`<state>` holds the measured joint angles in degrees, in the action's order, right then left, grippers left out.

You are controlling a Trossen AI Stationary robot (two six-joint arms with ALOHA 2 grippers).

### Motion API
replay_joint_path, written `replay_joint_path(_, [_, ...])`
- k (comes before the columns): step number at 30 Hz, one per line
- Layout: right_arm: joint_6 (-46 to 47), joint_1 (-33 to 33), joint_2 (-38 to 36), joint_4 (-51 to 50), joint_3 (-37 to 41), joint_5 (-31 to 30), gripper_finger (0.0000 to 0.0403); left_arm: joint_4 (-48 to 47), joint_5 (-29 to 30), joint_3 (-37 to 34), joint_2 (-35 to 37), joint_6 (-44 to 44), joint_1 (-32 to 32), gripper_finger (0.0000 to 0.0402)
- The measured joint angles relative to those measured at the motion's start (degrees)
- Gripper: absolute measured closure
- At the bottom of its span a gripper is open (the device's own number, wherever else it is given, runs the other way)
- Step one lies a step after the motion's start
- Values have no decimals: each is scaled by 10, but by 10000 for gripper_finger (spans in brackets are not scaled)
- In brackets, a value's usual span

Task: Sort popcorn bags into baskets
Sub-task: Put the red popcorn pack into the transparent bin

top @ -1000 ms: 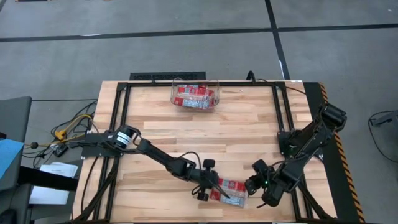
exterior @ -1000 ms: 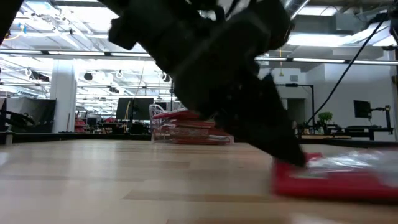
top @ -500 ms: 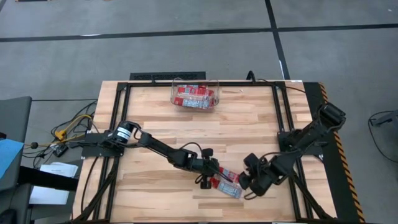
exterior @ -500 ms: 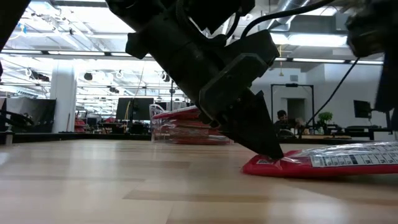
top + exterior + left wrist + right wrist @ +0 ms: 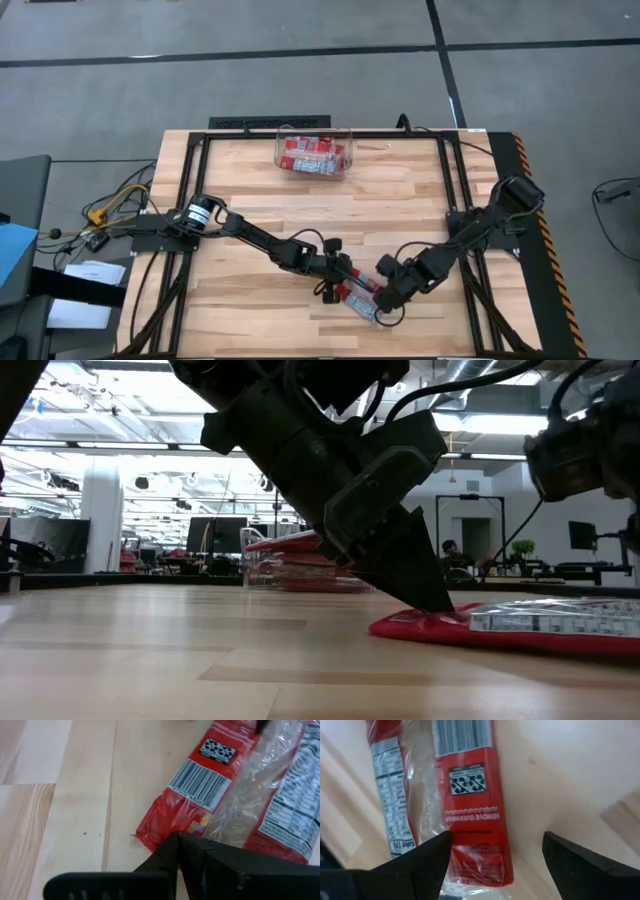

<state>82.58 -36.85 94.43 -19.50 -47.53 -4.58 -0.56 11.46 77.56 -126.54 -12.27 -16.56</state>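
One popcorn bag (image 5: 362, 300), red with a clear strip and white print, lies flat on the wooden table near its front edge. My left gripper (image 5: 178, 837) is shut, with its tips down on the bag's left end. My right gripper (image 5: 495, 845) is open and hovers over the bag's other end (image 5: 480, 865), one finger on each side of the red panel. The basket (image 5: 315, 152), a clear tub with several red bags inside, stands at the table's far edge. My left gripper presses its shut fingertips (image 5: 435, 603) onto the red edge at the bag's left end (image 5: 165, 825). The fingers slant down from the table's left. The bag lies flat on the table under them. My right gripper: I cannot tell whether its fingers touch the bag.
Bare wood stretches between the bag and the basket. A black frame (image 5: 200, 200) runs along the table's sides. Cables (image 5: 115, 205) lie off the left edge.
My right gripper has moved toward the table's left and now stands over the bag's right end. My left gripper has drawn a little toward the far edge. The bag has slid left with it, turned to a slant and settled flat on the table.
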Motion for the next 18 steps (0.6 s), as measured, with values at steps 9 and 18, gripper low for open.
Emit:
replay_joint_path(9, [-30,19,11,52,0,38,117,1,16,0,0,-14,0,401])
replay_joint_path(18, [-34,24,12,71,0,43,318,10,32,-1,-1,-35,0,401])
